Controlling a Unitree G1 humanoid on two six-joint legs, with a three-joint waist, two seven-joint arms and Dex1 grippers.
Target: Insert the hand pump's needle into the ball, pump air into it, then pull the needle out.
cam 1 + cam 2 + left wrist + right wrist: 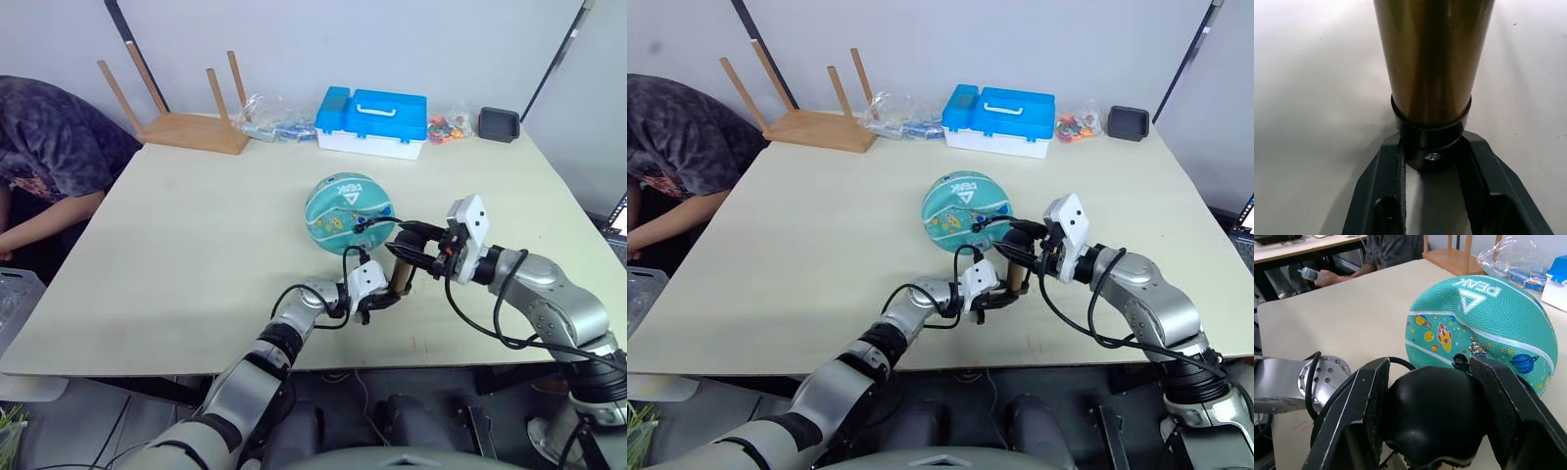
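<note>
Hand pump (pixel 400 278), a short slim one with a bronze-gold cylinder and black end caps, stands near the front edge of the pale cream table (pixel 176 255), held between our two grippers. We count one pump, one ball and two black two-fingered grippers at work. Our left gripper (pixel 1432 161) is clamped on the pump's black bottom cap, a finger (pixel 1382 191) pressed to each side of it. Our right gripper (pixel 1432 416) is closed around the black rounded handle (pixel 1435 413) at the pump's top.

Just beyond the pump sits the single teal-turquoise rubber ball (pixel 349 212), pebbled, with white lettering, a white triangle mark, white seam lines and small cartoon rockets and planets. A thin black hose (pixel 377 222) curves from the pump up to the ball's near side, where a small black fitting (pixel 1461 363) meets the surface; whether the needle is inside, we cannot tell.

Wide bare tabletop lies open to the left of the ball and behind it. Along the far edge we count one upturned wooden stool (pixel 181 110) with four legs, one clear plastic bag (pixel 266 119), one blue-and-white plastic case (pixel 372 121), one heap of small colourful pieces (pixel 448 125) and one black tray (pixel 499 123). One person in a dark patterned shirt (pixel 54 137) leans at the table's left side.
</note>
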